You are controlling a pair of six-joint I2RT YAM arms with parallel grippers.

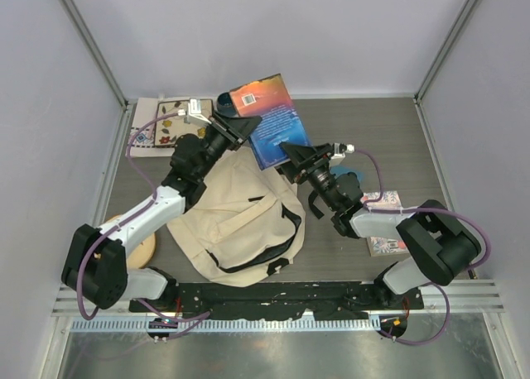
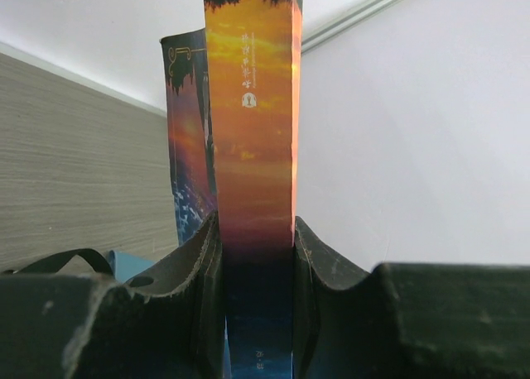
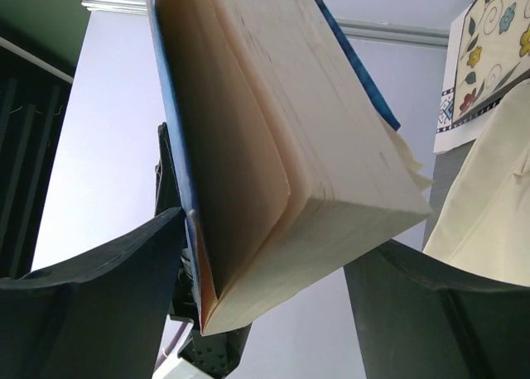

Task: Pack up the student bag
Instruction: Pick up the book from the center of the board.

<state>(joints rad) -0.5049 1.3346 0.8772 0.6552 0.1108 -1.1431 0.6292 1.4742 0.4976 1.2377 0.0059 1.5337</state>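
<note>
Since the book (image 1: 269,118) hangs in the air over the far end of the student bag (image 1: 240,218), pinched at the spine by the left gripper (image 2: 255,238) and across the page edge by the right gripper (image 3: 269,242), any mismatch between the arms could twist it or tear it out of one grip. The right grip looks weak: the cover fans away from the pages and the book sits skewed between the fingers, so a slip is likely. The bag lies flat in the middle of the bench (image 1: 373,131), between the arms. Cannot tell if its mouth is open, as the arms hide it. The soft fabric may fold under the book's corner. Around it: a flowered pad (image 1: 157,127) far left, a wooden disc (image 1: 142,247) by the left arm, and a thin booklet (image 1: 387,247) under the right arm.
</note>
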